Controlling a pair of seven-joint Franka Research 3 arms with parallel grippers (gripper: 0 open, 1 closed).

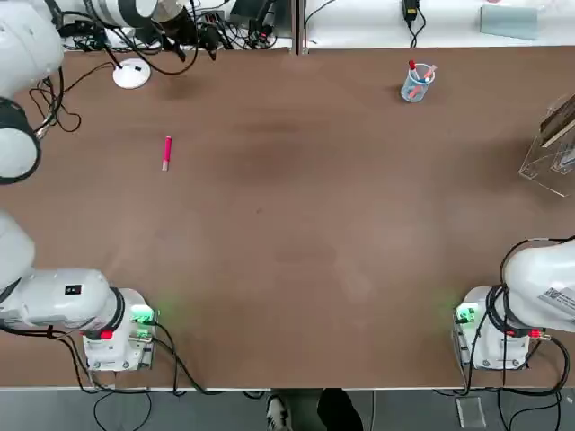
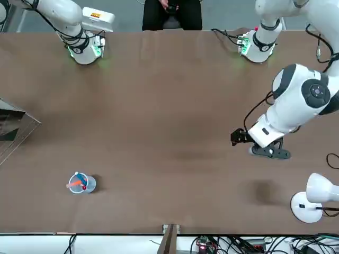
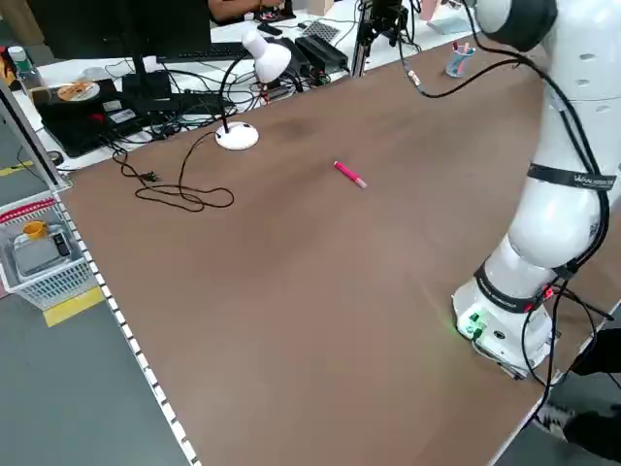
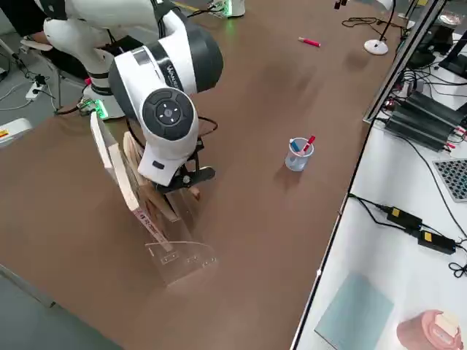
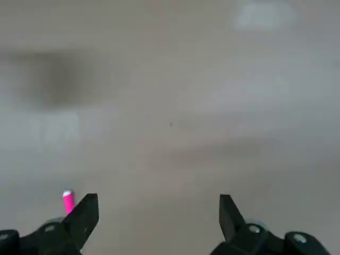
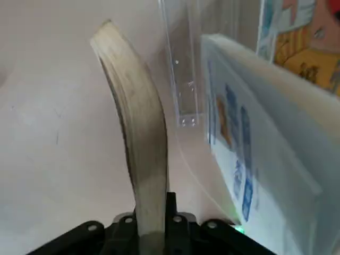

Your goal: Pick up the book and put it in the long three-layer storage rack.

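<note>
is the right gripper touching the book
Touching. In the right wrist view the right gripper has its fingers shut on the lower edge of the book, which rises from between them beside the clear storage rack.

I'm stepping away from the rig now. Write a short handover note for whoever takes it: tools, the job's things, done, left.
Right tool: shut on the book, held by its edge beside the clear rack at the table's right edge.
Left tool: open, empty, above bare table near the pink pen.
Rack already holds other books.
Done: book picked up and carried to the rack.
Left: slide it into a tier, release, back away.
</note>
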